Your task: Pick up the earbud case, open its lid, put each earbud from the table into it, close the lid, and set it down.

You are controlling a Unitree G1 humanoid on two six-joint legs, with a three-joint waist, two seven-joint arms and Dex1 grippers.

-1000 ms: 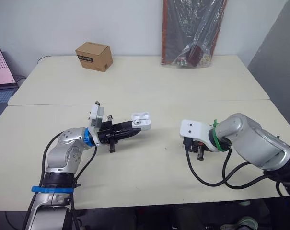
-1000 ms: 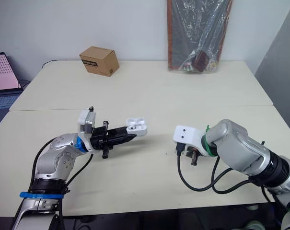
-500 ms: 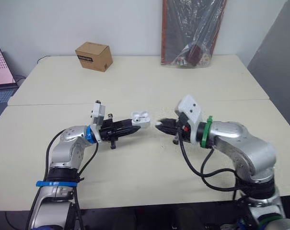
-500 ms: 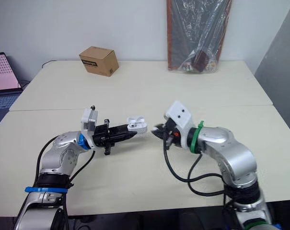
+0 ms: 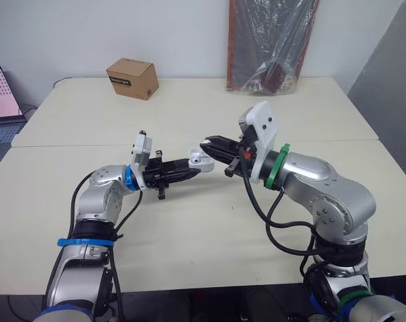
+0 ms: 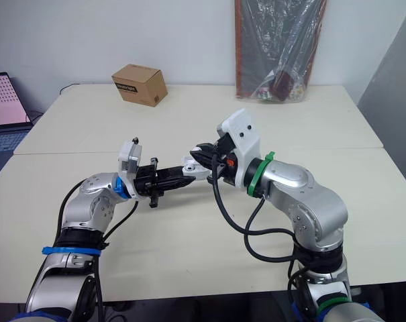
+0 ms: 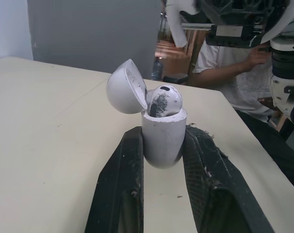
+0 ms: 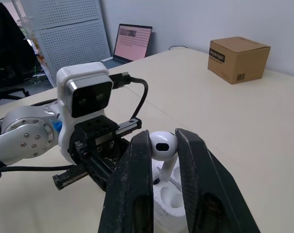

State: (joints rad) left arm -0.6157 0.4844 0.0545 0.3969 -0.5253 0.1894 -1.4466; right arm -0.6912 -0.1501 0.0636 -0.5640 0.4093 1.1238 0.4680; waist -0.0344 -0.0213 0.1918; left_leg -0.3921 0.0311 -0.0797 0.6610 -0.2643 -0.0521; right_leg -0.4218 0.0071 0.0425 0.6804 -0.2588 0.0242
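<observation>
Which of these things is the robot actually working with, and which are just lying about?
In the job:
earbud case, lid open, in left gripper
first earbud, seated in it
second earbud, in right gripper

Lying about:
cardboard box
laptop
plastic-wrapped bundle against the wall

The fingers (image 7: 118, 189) of the left gripper (image 7: 162, 130) cover the sides of the earbud case (image 7: 161, 141). The fingers (image 8: 132, 189) of the right gripper (image 8: 164, 133) cover the sides of the earbud (image 8: 162, 145). The laptop (image 5: 0, 94) and the person (image 7: 224, 77) are cut off at the picture's edge.
</observation>
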